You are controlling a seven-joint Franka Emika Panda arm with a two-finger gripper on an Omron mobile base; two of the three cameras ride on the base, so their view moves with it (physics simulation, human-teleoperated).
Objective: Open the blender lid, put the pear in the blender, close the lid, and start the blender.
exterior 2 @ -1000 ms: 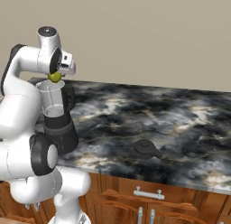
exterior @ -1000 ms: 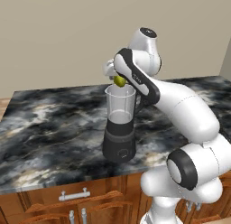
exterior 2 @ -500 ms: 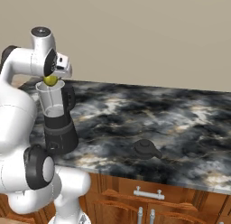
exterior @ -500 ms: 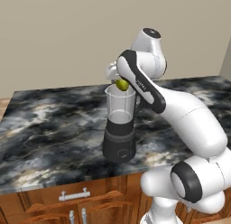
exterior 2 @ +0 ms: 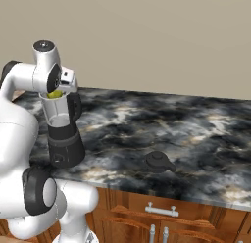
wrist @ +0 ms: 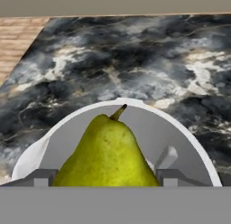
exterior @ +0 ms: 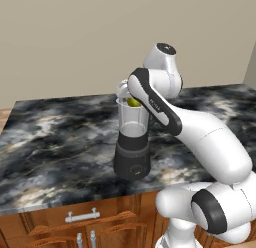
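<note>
The blender [exterior: 132,144] [exterior 2: 63,136] stands on the marble counter, its clear jar open at the top. My gripper [exterior: 131,99] [exterior 2: 57,91] [wrist: 108,177] hangs right at the jar's rim, shut on the yellow-green pear [exterior: 133,102] [exterior 2: 55,94] [wrist: 108,151]. In the hand view the pear sits stem-up between the fingertips, with the white rim of the jar [wrist: 180,128] curving around it below. The black blender lid [exterior 2: 159,161] lies on the counter well to the right of the blender, near the front edge.
The dark marble counter [exterior: 55,137] [exterior 2: 196,134] stretches to both sides of the blender. Wooden drawers with metal handles [exterior 2: 162,209] run below its front edge. A beige wall stands behind.
The gripper has come down with the pear, from a little above the jar to its rim. The blender and the lid have not moved.
</note>
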